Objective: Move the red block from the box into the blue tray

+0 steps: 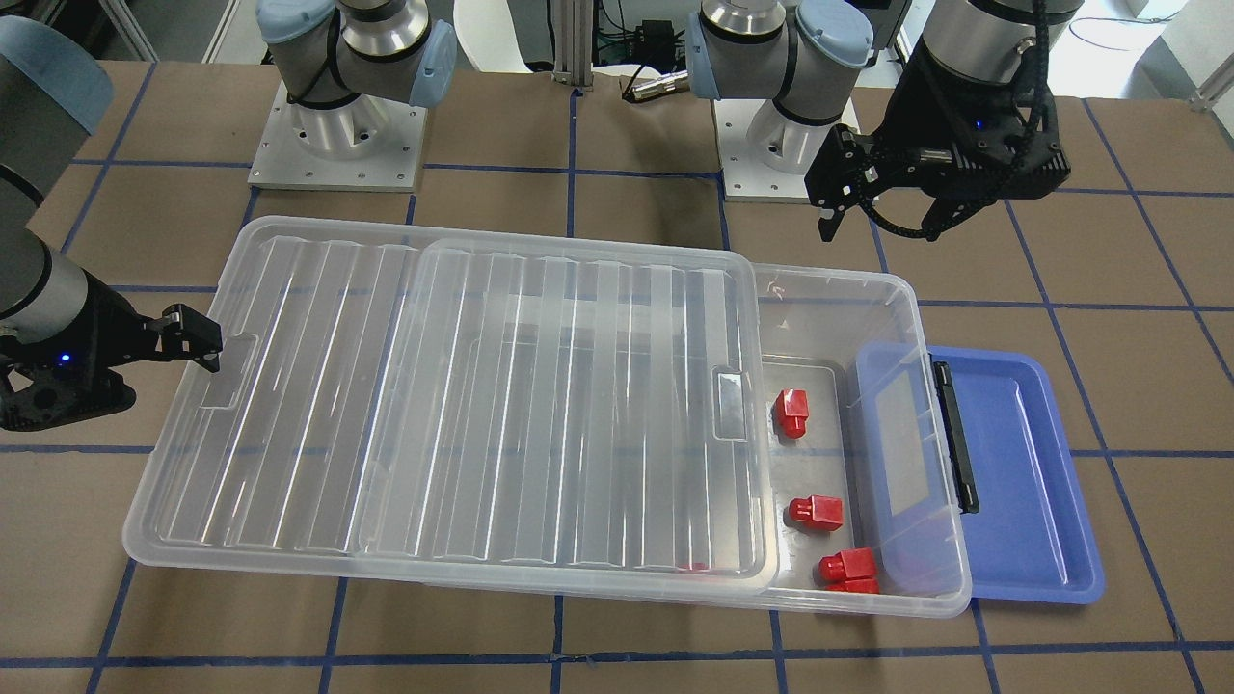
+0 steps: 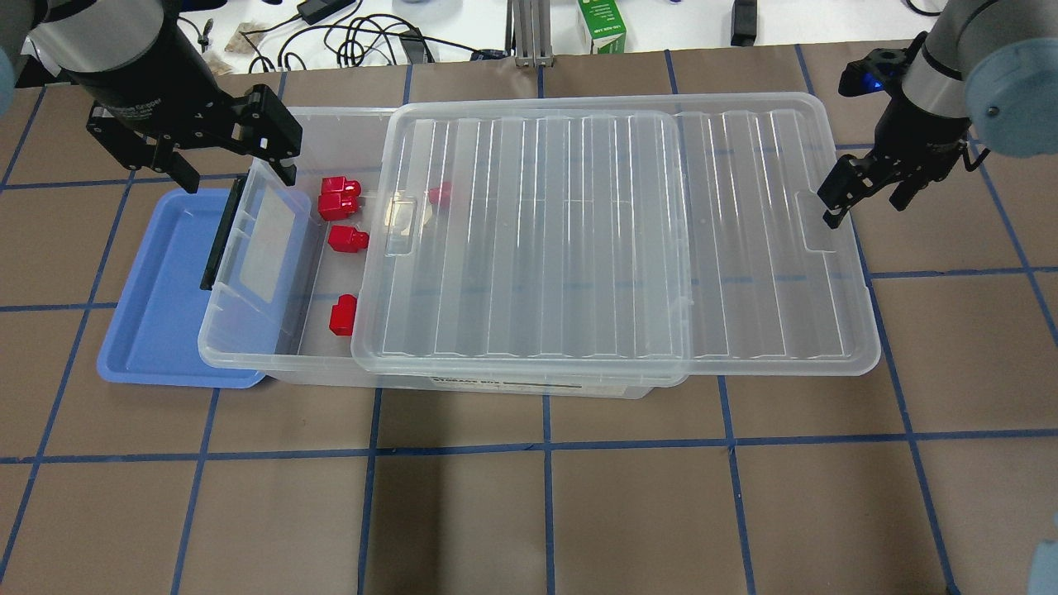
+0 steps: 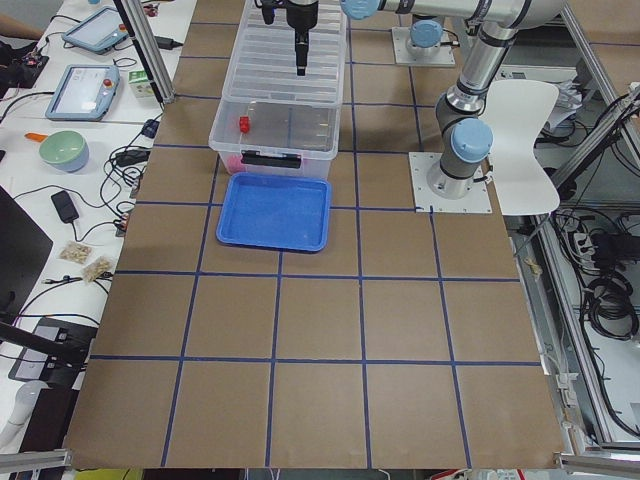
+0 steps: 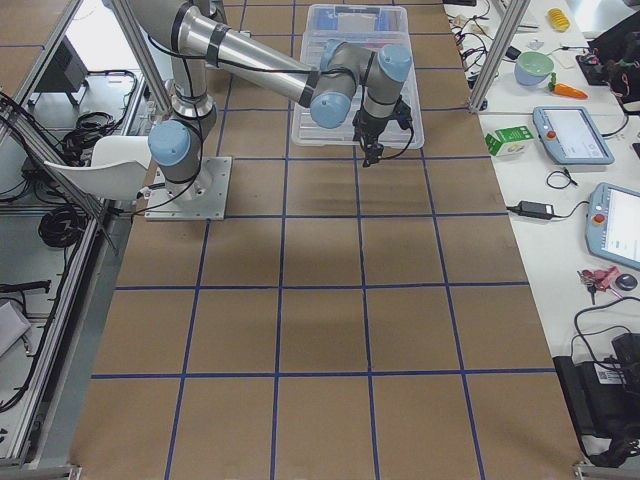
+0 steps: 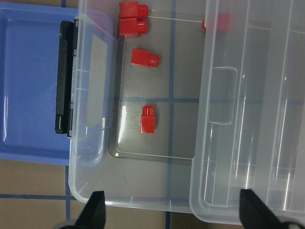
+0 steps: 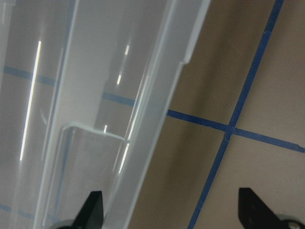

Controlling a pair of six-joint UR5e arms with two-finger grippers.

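Several red blocks lie in the uncovered end of the clear box (image 2: 248,347): one alone (image 2: 340,315), one (image 2: 347,240), and a close pair (image 2: 339,202). Another block (image 2: 440,194) shows through the ribbed lid (image 2: 612,240), which is slid toward my right side. The blue tray (image 2: 157,306) lies empty at the box's black-clip end, partly under it. My left gripper (image 2: 238,169) is open and empty above that end; its wrist view shows the lone block (image 5: 147,119) below. My right gripper (image 2: 864,207) is open and empty at the lid's far right edge (image 6: 157,95).
The table is brown board with a blue tape grid. The two arm bases (image 1: 337,135) stand behind the box. Cables and a green carton (image 2: 602,25) lie beyond the table's far edge.
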